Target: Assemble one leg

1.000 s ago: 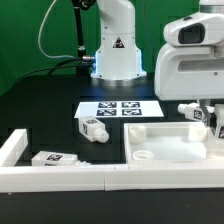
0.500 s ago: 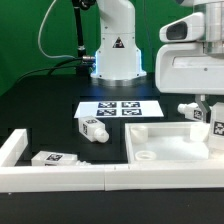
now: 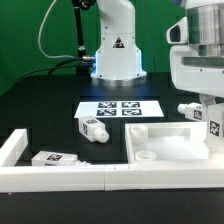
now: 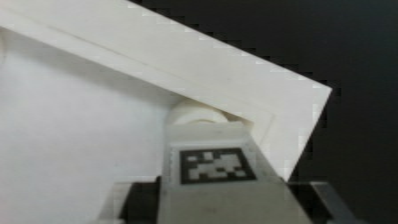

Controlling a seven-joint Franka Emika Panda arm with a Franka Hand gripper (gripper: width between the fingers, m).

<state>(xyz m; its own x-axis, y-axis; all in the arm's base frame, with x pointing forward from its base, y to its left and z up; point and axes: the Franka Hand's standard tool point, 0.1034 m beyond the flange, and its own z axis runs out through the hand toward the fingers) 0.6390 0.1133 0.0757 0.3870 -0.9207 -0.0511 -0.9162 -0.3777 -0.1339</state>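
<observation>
My gripper [image 4: 217, 198] is shut on a white leg [image 4: 214, 150] that carries a marker tag. The dark fingers [image 4: 143, 202] press on both of its sides. The leg's rounded end sits by a corner of the white square tabletop [image 4: 89, 120]. In the exterior view the gripper [image 3: 211, 115] holds this leg [image 3: 216, 128] upright over the tabletop's [image 3: 170, 148] edge at the exterior view's right. Another leg [image 3: 190, 110] lies just behind it. Two more legs lie loose, one [image 3: 95, 128] by the marker board and one [image 3: 55, 158] at the front.
The marker board [image 3: 120, 109] lies flat before the arm's base [image 3: 117, 62]. A white fence [image 3: 60, 178] runs along the front, with a side piece [image 3: 12, 146] at the exterior view's left. Green backdrop behind.
The arm has turned the gripper nearly in place, carrying the held leg with it. The loose legs and the tabletop have not moved.
</observation>
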